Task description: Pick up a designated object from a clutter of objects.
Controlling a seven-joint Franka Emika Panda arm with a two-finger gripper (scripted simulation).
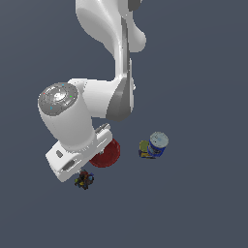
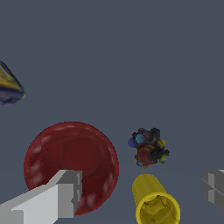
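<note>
1. Presently catalogued: a small dark lumpy jumble of black, red, blue and yellow bits (image 2: pixel 148 148), taken to be the designated object. It was found on the grey floor (image 2: pixel 131 52), just beside an upright yellow plastic cup (image 2: pixel 155 203) and near a round red bowl (image 2: pixel 70 165), touching neither as far as could be judged.

2. The white and grey parallel gripper (image 2: pixel 140 192) was recorded above these three items with its fingers wide apart and nothing held between them. The jumble lay short of the midpoint between the fingers, the cup closer to it.

3. In the exterior view the jumble (image 1: pixel 84 179) was seen just under the edge of the gripper housing (image 1: pixel 80 157), the bowl (image 1: pixel 107 154) being partly hidden by it. The placement was judged an approach hover.

4. A blue-white cylindrical can (image 1: pixel 158 144) and a small yellow box (image 1: pixel 144 147) were noted touching or nearly so, well apart from the jumble.

5. Risk was assessed: the cup's closeness was thought likely to obstruct one finger during descent.
</note>
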